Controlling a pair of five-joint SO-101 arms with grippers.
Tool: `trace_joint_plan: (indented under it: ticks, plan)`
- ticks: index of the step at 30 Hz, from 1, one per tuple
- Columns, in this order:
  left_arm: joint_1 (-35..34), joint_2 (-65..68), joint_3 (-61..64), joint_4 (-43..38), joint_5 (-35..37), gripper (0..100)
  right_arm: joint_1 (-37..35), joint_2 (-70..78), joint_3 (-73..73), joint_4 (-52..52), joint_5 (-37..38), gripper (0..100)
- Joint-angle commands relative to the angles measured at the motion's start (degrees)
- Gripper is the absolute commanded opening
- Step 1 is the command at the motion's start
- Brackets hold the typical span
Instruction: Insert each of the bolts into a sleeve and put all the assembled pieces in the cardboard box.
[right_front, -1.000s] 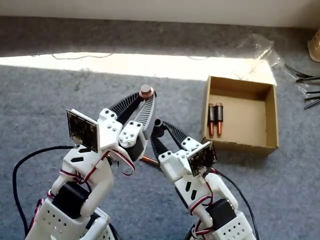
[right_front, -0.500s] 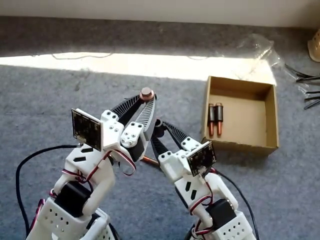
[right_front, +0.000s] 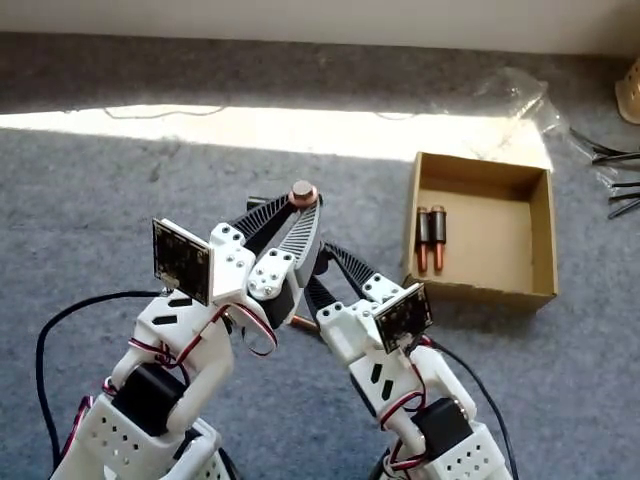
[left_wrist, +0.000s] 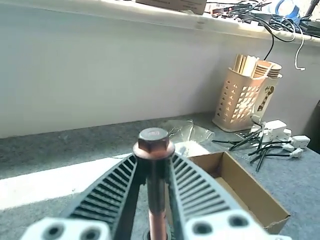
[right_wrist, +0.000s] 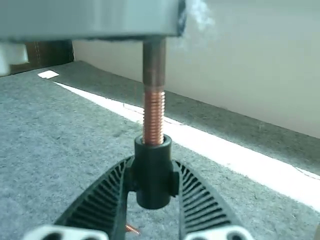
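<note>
Bolt (right_front: 304, 193) in left end effector (left_wrist: 154, 164) has shifted toward the sleeve (right_wrist: 152, 172).

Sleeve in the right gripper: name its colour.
Black. The sleeve, held in the right gripper under the bolt, shows best in the right wrist view.

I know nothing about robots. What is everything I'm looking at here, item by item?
bolt: one, copper, upright in left gripper, threaded end at sleeve's mouth
sleeve: one, black, in right gripper
loose bolt: one, copper, on carpet between the arms, partly hidden
assembled pieces: two, black and copper, side by side in box
cardboard box: one, brown, right of the arms
plastic bag: one, clear, beyond box
holder: one, beige, holding wooden sticks
carpet: grey
left gripper: black fingers, shut on bolt
right gripper: black fingers, shut on sleeve
</note>
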Motion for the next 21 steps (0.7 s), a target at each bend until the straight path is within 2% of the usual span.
trace_joint_plan:
  ticks: [1, 21]
  plan:
    - [0.75, -0.84, 0.66, -1.32, 1.49, 0, -0.48, -0.84, 5.41, -1.80, 0.53, 0.4]
    - [0.75, -1.19, 8.04, -1.05, 1.14, 0, -0.31, -0.84, 5.41, -1.71, 0.53, 0.4]
